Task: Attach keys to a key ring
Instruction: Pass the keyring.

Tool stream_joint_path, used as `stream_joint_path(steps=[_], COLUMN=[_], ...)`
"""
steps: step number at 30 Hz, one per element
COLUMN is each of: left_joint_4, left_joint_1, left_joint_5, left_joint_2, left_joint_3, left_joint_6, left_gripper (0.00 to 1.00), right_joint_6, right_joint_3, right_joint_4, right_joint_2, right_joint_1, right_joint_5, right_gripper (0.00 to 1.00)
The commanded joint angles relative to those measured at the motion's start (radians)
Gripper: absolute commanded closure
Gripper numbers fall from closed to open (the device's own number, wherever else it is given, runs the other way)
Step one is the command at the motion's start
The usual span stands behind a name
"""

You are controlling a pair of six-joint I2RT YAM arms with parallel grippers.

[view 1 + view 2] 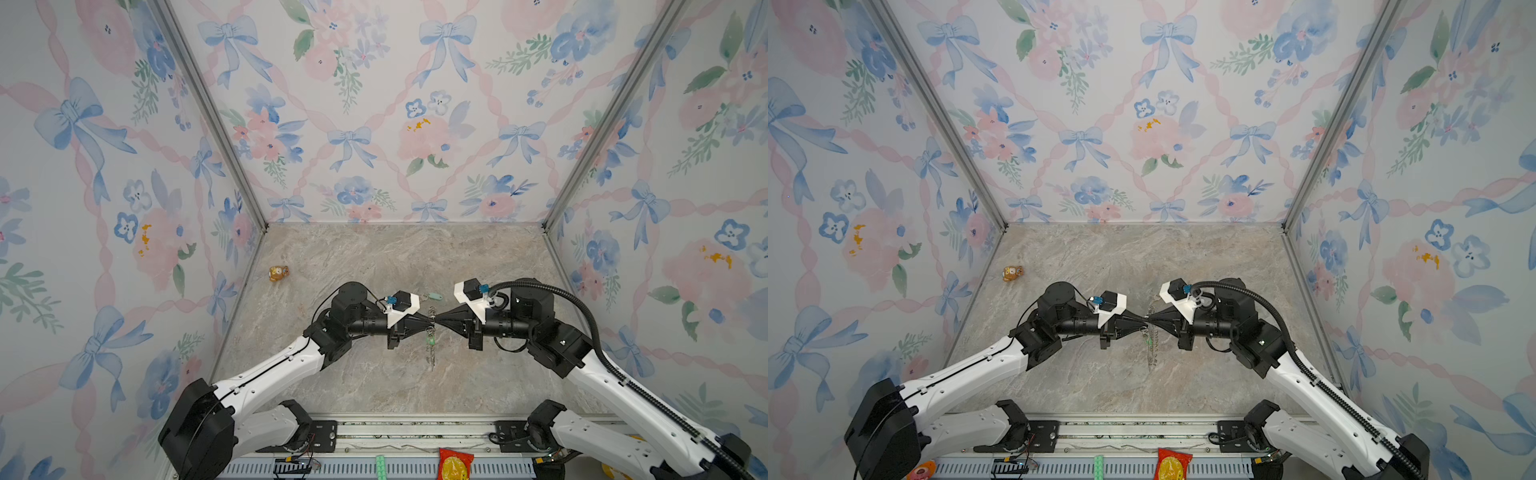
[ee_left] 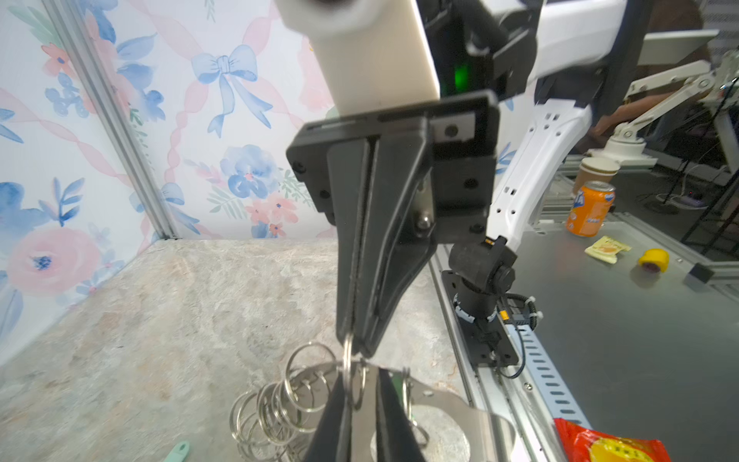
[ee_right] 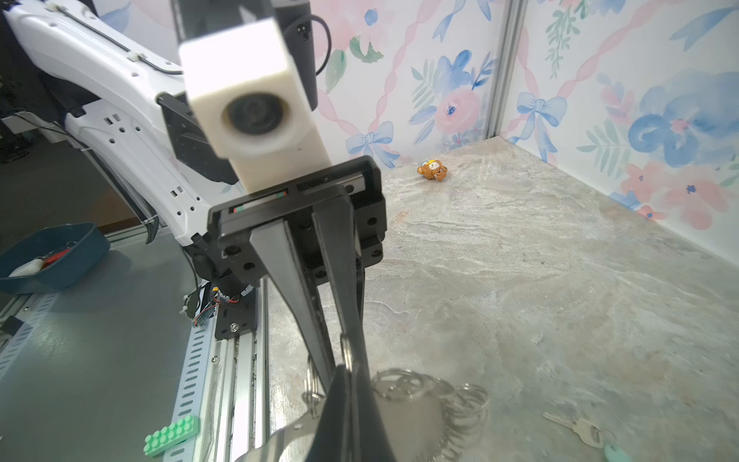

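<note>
In both top views my 2 arms meet tip to tip over the front half of the marble table (image 1: 374, 257). The left gripper (image 1: 429, 321) and right gripper (image 1: 437, 321) nearly touch. The key ring (image 1: 432, 312) hangs edge-on between them, a thin line of silver rings running toward the front rail (image 1: 415, 419). The green key (image 1: 430, 340) sits on that line, just in front of the tips. The mint-tagged key (image 1: 434, 296) lies on the table just behind them. A bear figurine (image 1: 278, 273) lies by the left wall (image 1: 124, 208), well apart. Bare table is open behind the arms up to the back wall (image 1: 374, 124), and in front down to the rail.

From the left wrist, the right gripper (image 2: 354, 348) has its jaws pressed together on 1 small ring of the key ring (image 2: 440, 404). My left gripper (image 2: 362, 380) has its jaws narrowly apart with a ring in the gap; I cannot tell whether they pinch it. Loose rings fan out beside the fingers, near the mint-tagged key (image 2: 178, 452).

From the right wrist, the left gripper (image 3: 346, 360) shows a slim V between its jaws. The key ring (image 3: 404, 416) has its flat band below the tips, and I cannot tell if it touches the table. The mint-tagged key (image 3: 584, 430) lies just beside the rings, with open table beyond it up to the bear figurine (image 3: 432, 171).
</note>
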Motion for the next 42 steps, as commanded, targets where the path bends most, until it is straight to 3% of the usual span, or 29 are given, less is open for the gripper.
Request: stream_joint_path(steps=[1,5,8,12,34,38,42], left_joint_4=[-0.123,-0.143,-0.141,-0.137,-0.094,-0.097,-0.101], left_joint_1=[-0.006,-0.005,-0.005,-0.005,-0.005,-0.005,-0.005], left_joint_5=[-0.085,-0.071,-0.058,-0.027,0.067,0.057,0.057], left_joint_2=[0.034,0.041,0.020,-0.001,0.013,0.021,0.022], left_joint_3=[0.039,0.048,0.039,0.030,0.033,0.036,0.040], left_joint_6=[0.075,0.087,0.094,0.099,0.054,0.056,0.057], left_gripper=[0.78,0.76,0.76,0.71,0.74,0.77,0.87], right_joint_6=[-0.092,-0.169,-0.181,-0.188,-0.187,-0.193,-0.191], right_joint_3=[0.154,0.307,0.358,0.392,0.327,0.322,0.324], right_joint_4=[-0.317,-0.588,-0.650,-0.648,-0.519,-0.515,-0.517], right_joint_2=[0.071,0.165,0.182,0.187,0.183,0.178,0.181], right_joint_1=[0.070,0.134,0.142,0.143,0.140,0.141,0.141], right_joint_5=[0.121,0.263,0.282,0.306,0.262,0.247,0.236], right_gripper=[1.00,1.00,1.00,1.00,1.00,1.00,1.00])
